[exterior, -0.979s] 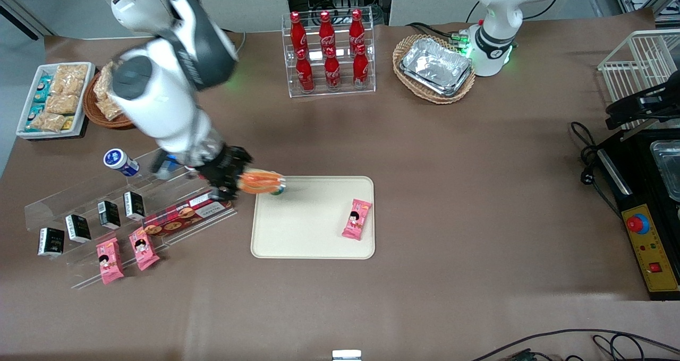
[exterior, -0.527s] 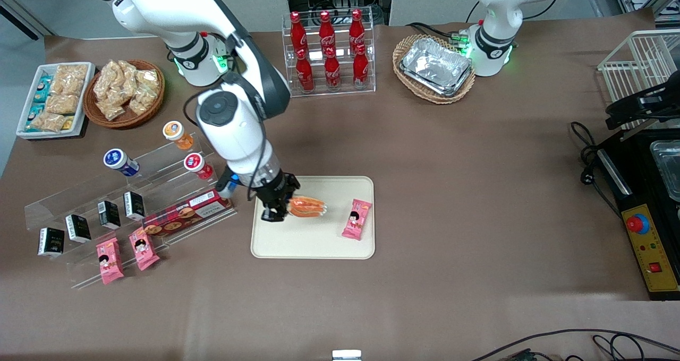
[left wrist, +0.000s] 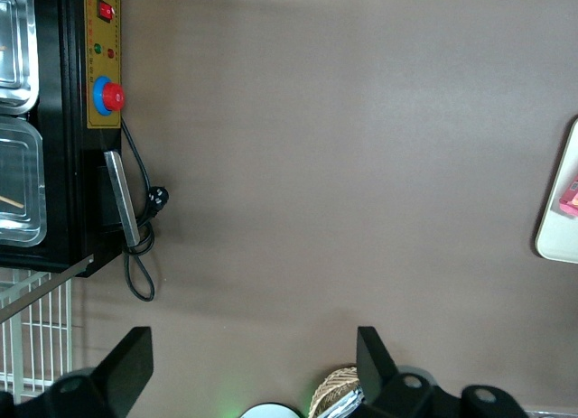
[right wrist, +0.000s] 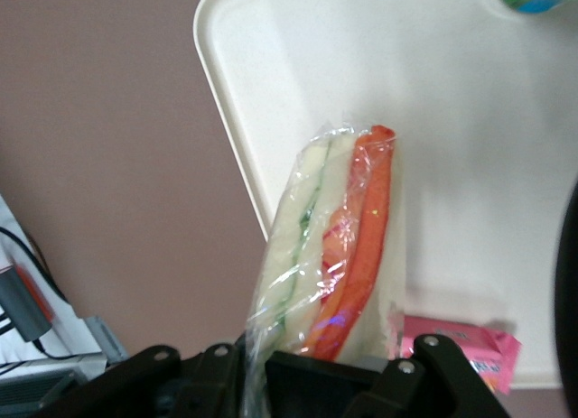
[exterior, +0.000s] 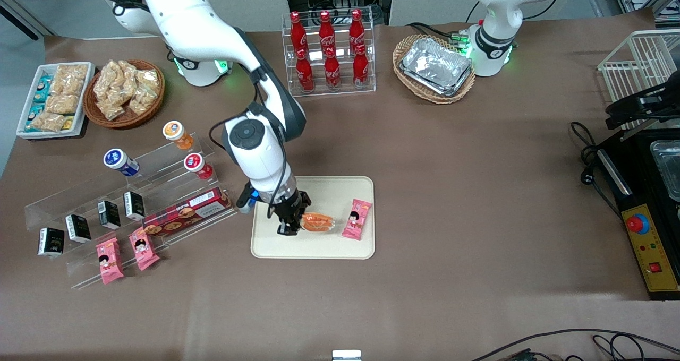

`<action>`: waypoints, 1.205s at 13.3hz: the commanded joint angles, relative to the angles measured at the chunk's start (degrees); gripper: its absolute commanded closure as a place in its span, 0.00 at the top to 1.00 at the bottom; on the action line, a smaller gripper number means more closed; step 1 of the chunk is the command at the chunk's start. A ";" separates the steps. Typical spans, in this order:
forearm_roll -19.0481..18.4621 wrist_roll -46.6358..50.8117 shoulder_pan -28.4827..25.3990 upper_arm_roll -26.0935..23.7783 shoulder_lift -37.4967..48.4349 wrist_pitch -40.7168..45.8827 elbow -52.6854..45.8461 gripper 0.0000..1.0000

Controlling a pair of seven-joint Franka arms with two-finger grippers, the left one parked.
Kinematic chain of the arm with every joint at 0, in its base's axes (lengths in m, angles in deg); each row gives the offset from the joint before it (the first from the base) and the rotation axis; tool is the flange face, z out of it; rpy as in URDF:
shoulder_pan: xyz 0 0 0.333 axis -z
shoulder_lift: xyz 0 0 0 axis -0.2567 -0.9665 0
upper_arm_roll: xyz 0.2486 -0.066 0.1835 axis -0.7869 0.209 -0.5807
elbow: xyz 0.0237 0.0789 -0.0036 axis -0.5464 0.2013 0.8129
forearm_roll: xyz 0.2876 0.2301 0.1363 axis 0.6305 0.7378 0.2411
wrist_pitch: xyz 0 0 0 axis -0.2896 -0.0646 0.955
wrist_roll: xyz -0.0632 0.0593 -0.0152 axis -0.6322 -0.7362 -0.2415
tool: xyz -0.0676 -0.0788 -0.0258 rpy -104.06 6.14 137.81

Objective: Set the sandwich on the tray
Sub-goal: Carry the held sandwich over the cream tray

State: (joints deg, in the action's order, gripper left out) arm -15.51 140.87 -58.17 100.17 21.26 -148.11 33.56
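Observation:
The clear-wrapped sandwich (exterior: 317,222) with orange and cream layers hangs low over the middle of the cream tray (exterior: 319,244). My right gripper (exterior: 295,224) is shut on its wrapped end. In the right wrist view the sandwich (right wrist: 339,246) juts out from between the black jaws of the gripper (right wrist: 271,368) above the tray (right wrist: 470,165), with the tray's rim and brown table beside it. Whether the sandwich touches the tray surface I cannot tell.
A pink snack packet (exterior: 356,218) lies on the tray beside the sandwich, toward the parked arm's end. A clear tiered stand (exterior: 122,202) with a red biscuit box (exterior: 186,212), cartons and cups sits toward the working arm's end. Cola bottles (exterior: 328,50) stand farther back.
The right arm carried the sandwich from the tray's corner by the clear stand to over the tray's middle, nearer the front camera and the pink packet, and lower.

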 commanded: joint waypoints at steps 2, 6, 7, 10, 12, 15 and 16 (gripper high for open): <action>-0.13 -2.56 -0.74 0.69 -7.17 -8.09 -1.24 0.00; 0.05 -8.97 -0.57 0.69 -10.00 -10.40 -1.50 0.00; 0.05 -10.38 -0.65 0.69 -10.61 -10.40 -1.59 0.00; -0.04 -11.80 -0.65 0.60 -11.67 -10.84 -2.03 0.00; 0.22 -12.24 -0.57 0.60 -12.46 -10.84 -3.07 0.00; 0.57 -11.36 0.05 0.60 -14.31 -10.84 -5.36 0.18; 0.66 -11.54 0.31 0.78 -13.96 -11.01 -5.37 0.32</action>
State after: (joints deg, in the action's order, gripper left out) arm -15.55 129.44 -58.28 100.25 9.59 -158.15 31.48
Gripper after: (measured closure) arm 0.952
